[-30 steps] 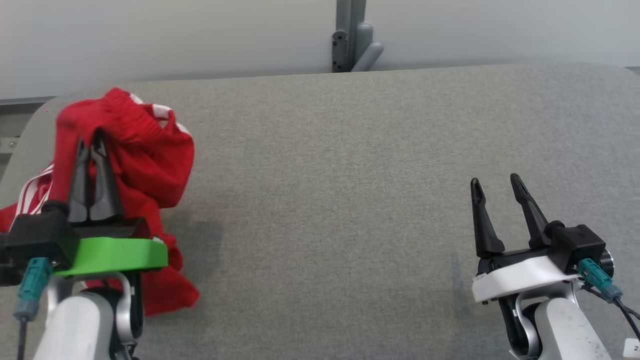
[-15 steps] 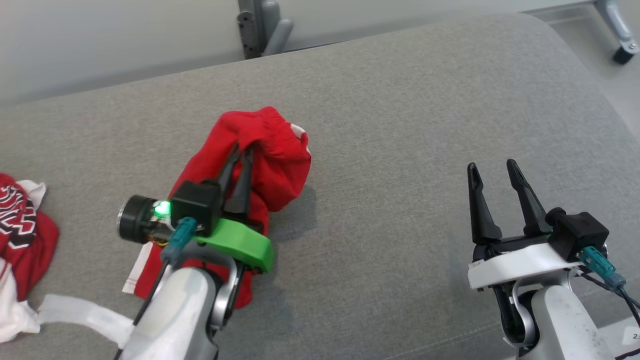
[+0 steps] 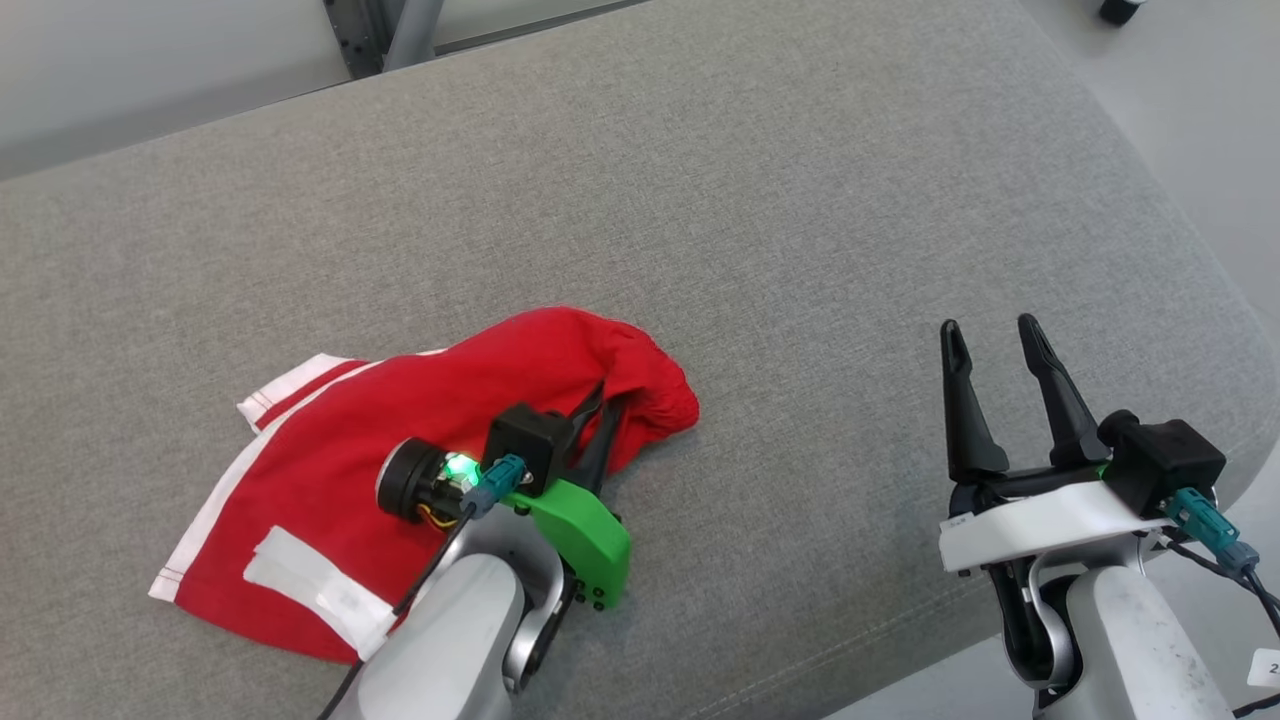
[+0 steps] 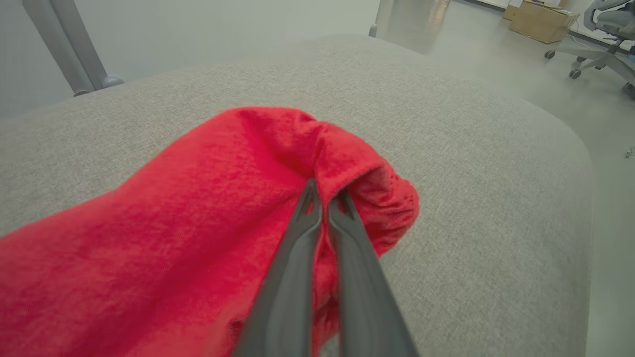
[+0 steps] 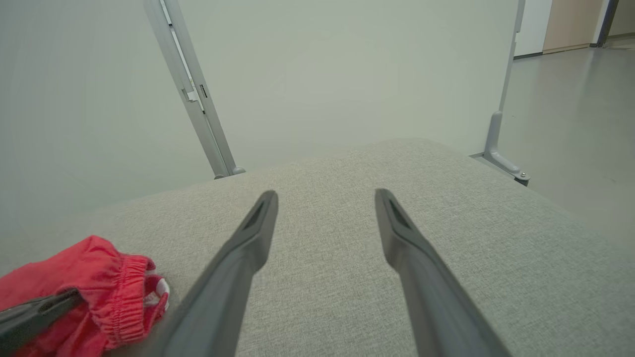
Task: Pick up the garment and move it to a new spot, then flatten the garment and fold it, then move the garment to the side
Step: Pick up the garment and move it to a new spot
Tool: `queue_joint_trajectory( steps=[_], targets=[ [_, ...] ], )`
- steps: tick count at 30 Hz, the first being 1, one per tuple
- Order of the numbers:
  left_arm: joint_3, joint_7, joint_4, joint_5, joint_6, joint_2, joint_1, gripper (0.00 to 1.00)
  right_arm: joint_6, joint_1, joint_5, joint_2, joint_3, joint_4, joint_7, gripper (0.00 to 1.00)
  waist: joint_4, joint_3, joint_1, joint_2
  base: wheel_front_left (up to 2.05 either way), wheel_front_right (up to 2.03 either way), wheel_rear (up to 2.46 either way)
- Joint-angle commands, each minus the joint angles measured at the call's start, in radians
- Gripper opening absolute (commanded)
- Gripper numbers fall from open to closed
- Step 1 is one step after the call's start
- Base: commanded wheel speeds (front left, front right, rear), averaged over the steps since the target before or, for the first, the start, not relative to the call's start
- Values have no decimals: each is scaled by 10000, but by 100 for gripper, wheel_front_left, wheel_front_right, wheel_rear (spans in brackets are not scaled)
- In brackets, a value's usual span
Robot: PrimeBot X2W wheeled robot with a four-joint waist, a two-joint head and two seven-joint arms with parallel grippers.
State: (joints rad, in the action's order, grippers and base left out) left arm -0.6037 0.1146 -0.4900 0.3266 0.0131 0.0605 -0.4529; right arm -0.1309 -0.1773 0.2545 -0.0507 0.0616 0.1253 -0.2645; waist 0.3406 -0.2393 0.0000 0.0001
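Red knit garment with white trim stripes (image 3: 330, 440): lies on the grey woven-fabric padded surface (image 3: 800, 200), in the near-left part of the head view.

Long axis: runs diagonally, from the near left up toward the centre right. The white-edged hem end sits flat at the lower left, with a white tag from the left arm's cable hanging over it. The opposite end is bunched into a rounded hump and points toward the robot's right side. In the right wrist view that end shows a gathered elastic band (image 5: 124, 292) with a bit of white beside it.

Left gripper (image 3: 612, 410): its two dark fingers are pressed together on a fold of the red cloth at the bunched end. In the left wrist view (image 4: 323, 193) the tips are buried in the fabric, which wraps over and around them. The green bracket (image 3: 580, 530) behind the fingers sits over the near edge of the garment, a green light glowing beside it.

Right gripper (image 3: 990, 330): fingers spread wide, nothing between them, well apart from the garment and over bare grey surface near the table's right edge. The same wide gap shows in its own wrist view (image 5: 326, 196).

Surroundings: grey metal post (image 3: 385, 30) behind the far edge; office chair (image 4: 605, 29) and cardboard box (image 4: 543, 22) on the floor beyond.
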Motion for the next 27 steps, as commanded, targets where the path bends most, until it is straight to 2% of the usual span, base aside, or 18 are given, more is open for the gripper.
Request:
queue_joint_trajectory(
  steps=[1,2,3,4,9,15,20,21,24,25,27],
  targets=[
    [-22,76,-29,77,35,-9,-172,0,3,-12,103,-6,-11,18,-30,100,-39,7,0,-1,0,0,0],
    [-76,157,-121,154,59,-23,-201,0,1,0,81,-1,-28,26,-30,100,-111,53,0,-1,0,0,0],
    [-129,215,-194,280,83,-36,-183,45,1,26,65,-4,-32,45,-30,100,-192,106,0,-1,0,0,0],
    [-202,275,-244,326,96,-53,-167,100,3,47,50,-4,-47,59,-30,100,-281,172,0,-1,0,0,0],
    [-302,659,-92,816,-53,-86,119,100,1,172,-95,-6,-96,131,-30,100,-755,604,0,-1,0,0,0],
    [144,1090,514,1246,-427,6,531,100,3,417,-290,-10,-230,162,-30,100,-1447,1124,0,-1,0,0,0],
    [842,1260,856,1461,-887,556,898,100,3,618,-420,-10,-316,221,-30,100,-1913,1471,0,-1,0,0,0],
    [1153,1321,994,1527,-1063,825,1074,100,3,703,-453,-10,-356,260,-30,100,-2063,1600,0,-1,0,0,0],
    [1529,1328,1217,1551,-1290,1297,1419,100,1,785,-478,-8,-432,278,-30,100,-2282,1740,0,-1,0,0,0],
    [1529,1328,1217,1551,-1290,1297,1419,100,1,785,-478,-8,-432,278,-30,100,-2282,1740,0,-1,0,0,0],
    [1810,1295,1484,1669,-1423,1714,1794,100,1,913,-508,-10,-494,280,-30,100,-2463,1861,0,-1,0,0,0]
  ],
)
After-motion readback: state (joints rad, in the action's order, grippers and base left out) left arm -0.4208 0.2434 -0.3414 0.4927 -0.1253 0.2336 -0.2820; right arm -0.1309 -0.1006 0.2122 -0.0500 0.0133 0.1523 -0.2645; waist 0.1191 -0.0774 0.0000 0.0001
